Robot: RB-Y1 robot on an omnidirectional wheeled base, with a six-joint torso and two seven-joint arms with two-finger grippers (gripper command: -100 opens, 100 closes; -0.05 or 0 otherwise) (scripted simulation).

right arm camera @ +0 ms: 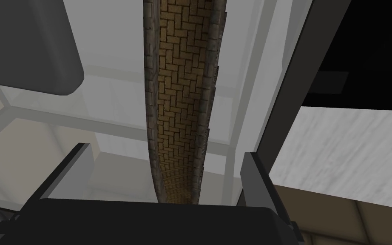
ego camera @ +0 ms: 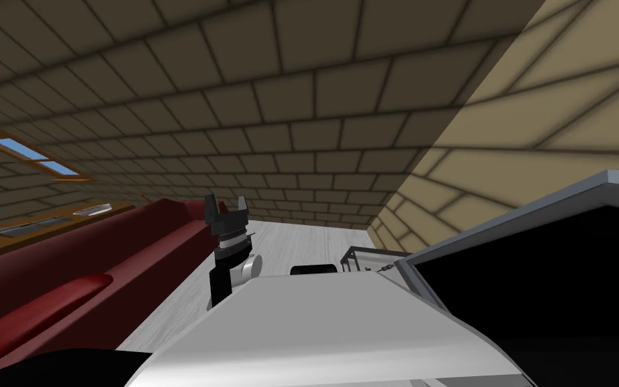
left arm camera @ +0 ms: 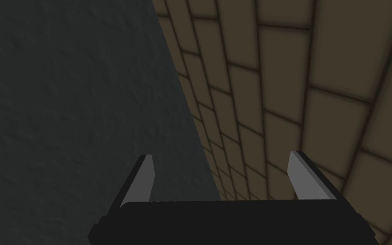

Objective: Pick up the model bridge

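Note:
The model bridge (right arm camera: 181,106) is a long narrow strip with brown herringbone brick paving and rough stone edges. It lies on a glass table (right arm camera: 242,106) with a pale frame. My right gripper (right arm camera: 165,170) is open right over it, and the bridge's near end runs between the two fingers without touching either. One fingertip (right arm camera: 80,155) stands well off one side, the other fingertip (right arm camera: 250,168) off the opposite side. My left gripper (ego camera: 227,211) is raised above the chest, pointing up, and is open (left arm camera: 222,176) with nothing in it.
The glass table's frame (ego camera: 362,259) shows just beyond my chest. A dark red sofa (ego camera: 100,269) runs along the left with a wooden unit (ego camera: 46,228) behind it. A grey-rimmed black box (ego camera: 503,222) stands close at right. A dark grey block (right arm camera: 25,42) hangs near the right gripper.

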